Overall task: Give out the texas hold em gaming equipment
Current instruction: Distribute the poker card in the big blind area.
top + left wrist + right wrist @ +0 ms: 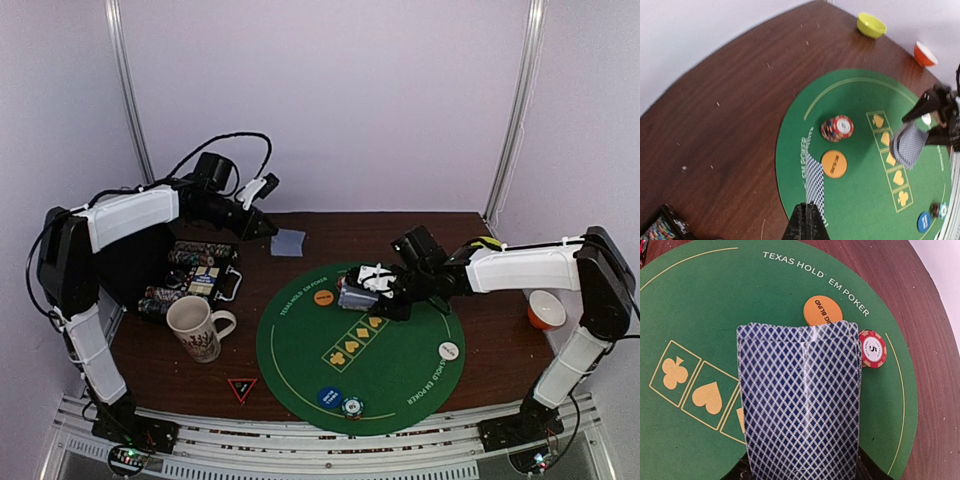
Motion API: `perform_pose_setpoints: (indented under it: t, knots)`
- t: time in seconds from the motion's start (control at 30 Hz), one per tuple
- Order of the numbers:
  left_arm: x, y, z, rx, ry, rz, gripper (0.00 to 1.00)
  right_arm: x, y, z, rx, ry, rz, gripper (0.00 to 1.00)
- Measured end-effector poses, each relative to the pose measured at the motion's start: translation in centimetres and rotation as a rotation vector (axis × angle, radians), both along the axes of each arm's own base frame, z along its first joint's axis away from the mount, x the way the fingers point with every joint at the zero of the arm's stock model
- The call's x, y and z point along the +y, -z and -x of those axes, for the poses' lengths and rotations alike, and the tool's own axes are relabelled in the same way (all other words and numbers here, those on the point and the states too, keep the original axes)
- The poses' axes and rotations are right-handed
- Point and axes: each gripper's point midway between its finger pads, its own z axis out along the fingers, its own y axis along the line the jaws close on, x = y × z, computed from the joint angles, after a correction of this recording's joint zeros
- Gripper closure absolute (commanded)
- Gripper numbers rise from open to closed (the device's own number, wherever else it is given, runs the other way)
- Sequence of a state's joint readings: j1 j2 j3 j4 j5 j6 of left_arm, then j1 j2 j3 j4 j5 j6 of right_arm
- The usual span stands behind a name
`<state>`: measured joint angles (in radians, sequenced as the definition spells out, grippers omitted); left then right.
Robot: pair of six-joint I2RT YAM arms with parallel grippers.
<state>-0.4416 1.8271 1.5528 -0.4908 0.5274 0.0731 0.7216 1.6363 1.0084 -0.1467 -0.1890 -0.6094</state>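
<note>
Left arm (130, 215): elbow raised, forearm extended to the right, left gripper (266, 228) pinched tight on one card (815, 182). Right arm (525, 265): stretched leftward and low, right gripper (372, 288) half spread, clamping a deck (800, 400).

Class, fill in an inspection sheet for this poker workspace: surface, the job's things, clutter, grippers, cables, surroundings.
Surface: brown wooden table carrying a round green poker mat.
Job's things: orange button, white button, blue button and teal-white chip stack on the mat; red-white chip stack beside the orange button.
Clutter: patterned mug, chip case, red triangle, orange bowl and yellow bowl, all off the mat.
Grippers: left gripper shut on a single card; right gripper holds the deck of cards over the mat.
Cables: black cable loops above the left arm's wrist.
Surroundings: pale walls, metal rails at the near edge.
</note>
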Motion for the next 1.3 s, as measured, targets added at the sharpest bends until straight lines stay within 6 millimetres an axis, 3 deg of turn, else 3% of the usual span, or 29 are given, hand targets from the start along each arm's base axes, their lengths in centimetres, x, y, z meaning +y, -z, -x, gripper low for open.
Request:
perform_pose_setpoints:
  t: [0.17, 0.33, 0.6, 1.03, 1.27, 1.3]
  knots:
    - [0.7, 6.4, 2.3, 0.140, 0.091, -0.139, 1.00, -0.3, 0.4, 0.4, 0.010, -0.017, 0.023, 0.49]
    - [0.4, 10.1, 4.1, 0.226, 0.175, -0.204, 1.00, -0.4, 0.6, 0.7, 0.022, -0.023, 0.032, 0.49]
    - [-0.3, 16.1, 3.9, 0.217, 0.177, -0.449, 1.00, -0.4, 0.7, 0.9, 0.032, -0.029, 0.029, 0.49]
    - [-2.8, 16.4, 1.8, -0.106, 0.181, -0.630, 1.00, -0.4, 0.6, 0.9, 0.032, -0.029, 0.028, 0.49]
    - [-2.6, 15.6, -0.3, -0.227, 0.173, -0.677, 1.00, -0.4, 0.6, 0.9, 0.033, -0.029, 0.029, 0.49]
    - [-2.6, 15.5, -0.4, -0.236, 0.177, -0.679, 0.96, -0.4, 0.7, 0.9, 0.034, -0.029, 0.030, 0.49]
